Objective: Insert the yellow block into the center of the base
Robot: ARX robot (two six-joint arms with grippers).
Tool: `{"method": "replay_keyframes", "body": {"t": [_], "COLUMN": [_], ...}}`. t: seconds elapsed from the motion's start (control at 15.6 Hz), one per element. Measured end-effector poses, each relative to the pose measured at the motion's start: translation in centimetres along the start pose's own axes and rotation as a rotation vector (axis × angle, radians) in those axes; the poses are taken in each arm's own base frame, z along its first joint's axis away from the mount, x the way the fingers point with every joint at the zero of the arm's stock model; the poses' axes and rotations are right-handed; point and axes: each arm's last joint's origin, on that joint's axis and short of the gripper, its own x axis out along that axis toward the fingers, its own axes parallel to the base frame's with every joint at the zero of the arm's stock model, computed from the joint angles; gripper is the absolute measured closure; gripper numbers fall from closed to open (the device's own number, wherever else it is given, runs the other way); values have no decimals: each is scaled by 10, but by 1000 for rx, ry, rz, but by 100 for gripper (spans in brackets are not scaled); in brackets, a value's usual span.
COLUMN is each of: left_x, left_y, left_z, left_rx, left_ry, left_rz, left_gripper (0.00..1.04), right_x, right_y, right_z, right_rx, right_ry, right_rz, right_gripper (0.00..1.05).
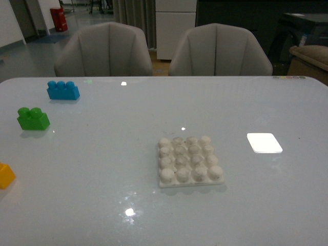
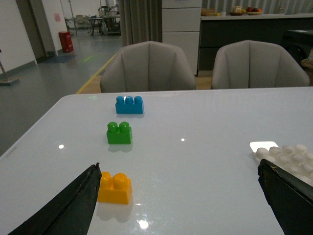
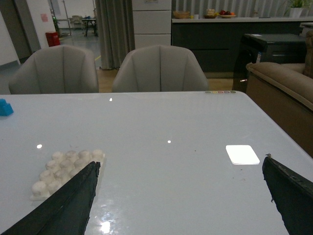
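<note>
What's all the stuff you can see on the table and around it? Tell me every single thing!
yellow block: 1, orange-yellow, near left edge of the table
green brick: 1, green, left side, behind the yellow block
blue brick: 1, blue, far left, behind the green brick
base: 1, white and studded, middle of the table, nothing on it
light patch: 1, bright white, right of the base
table: 1, pale and glossy
chairs: 2, grey, behind the table
left jaws: 2 black fingers, open, one near the yellow block
right jaws: 2 black fingers, open, holding nothing
</note>
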Motion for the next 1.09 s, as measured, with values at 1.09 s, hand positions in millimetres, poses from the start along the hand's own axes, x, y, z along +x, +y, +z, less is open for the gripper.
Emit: {"method": "replay_keyframes", "body": {"t": [1.09], "left_x": [91], "left_y": [52], "left_z": [49], "left_rx": [162], "left_ry": [208], "left_rz": [-47], "left_gripper": [7], "right_x": [0], "right_y": [0], "right_z": [0], "right_rx": [0], "right_ry": [0], "right_rz": [0], "right_gripper": [6]}}
